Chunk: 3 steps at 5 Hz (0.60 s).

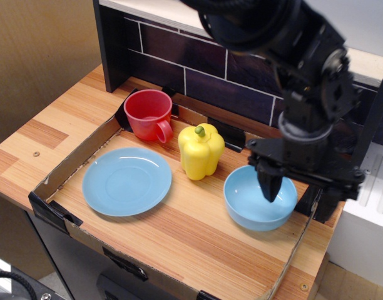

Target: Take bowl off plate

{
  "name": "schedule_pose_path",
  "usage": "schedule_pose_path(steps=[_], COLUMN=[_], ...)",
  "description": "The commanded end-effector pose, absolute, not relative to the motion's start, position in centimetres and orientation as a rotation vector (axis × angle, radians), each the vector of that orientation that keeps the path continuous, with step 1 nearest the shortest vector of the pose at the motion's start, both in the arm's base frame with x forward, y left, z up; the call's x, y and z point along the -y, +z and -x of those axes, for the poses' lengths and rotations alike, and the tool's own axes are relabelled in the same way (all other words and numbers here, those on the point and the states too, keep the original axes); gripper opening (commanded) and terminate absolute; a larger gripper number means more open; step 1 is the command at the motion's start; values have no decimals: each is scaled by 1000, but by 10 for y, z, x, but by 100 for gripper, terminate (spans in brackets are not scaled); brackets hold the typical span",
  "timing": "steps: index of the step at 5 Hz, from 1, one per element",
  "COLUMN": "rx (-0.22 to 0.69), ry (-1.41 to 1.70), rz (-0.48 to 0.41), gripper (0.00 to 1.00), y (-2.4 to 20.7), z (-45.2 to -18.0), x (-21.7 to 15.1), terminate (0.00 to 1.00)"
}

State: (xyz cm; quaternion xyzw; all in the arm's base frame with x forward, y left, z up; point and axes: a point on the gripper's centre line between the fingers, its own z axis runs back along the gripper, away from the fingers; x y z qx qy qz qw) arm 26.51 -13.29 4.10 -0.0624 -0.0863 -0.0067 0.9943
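Note:
The light blue bowl (253, 205) sits upright on the wooden floor of the tray at the right, apart from the plate. The flat light blue plate (127, 181) lies at the left of the tray with nothing on it. My gripper (298, 199) hangs just above the bowl's right rim with its jaws spread wide. One fingertip (270, 189) points down over the bowl's inside. The other finger (326, 201) is outside the rim, to the right. The gripper holds nothing.
A yellow bell pepper (201, 151) stands between plate and bowl. A red cup with a handle (148, 114) stands behind the plate. Low cardboard walls (51, 209) ring the tray. A dark brick backsplash (198, 69) rises behind, and a white unit (370, 219) stands to the right.

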Motion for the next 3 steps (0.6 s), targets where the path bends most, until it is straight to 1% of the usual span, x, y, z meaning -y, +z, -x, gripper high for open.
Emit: schedule_pose_path(steps=[1, 2, 3], rx=[227, 227, 227], ry=[-8, -8, -8], rz=[168, 168, 168], gripper=[100, 100, 100], y=[75, 75, 75], z=[-252, -252, -252], x=[112, 112, 112], terminate=[0, 0, 100])
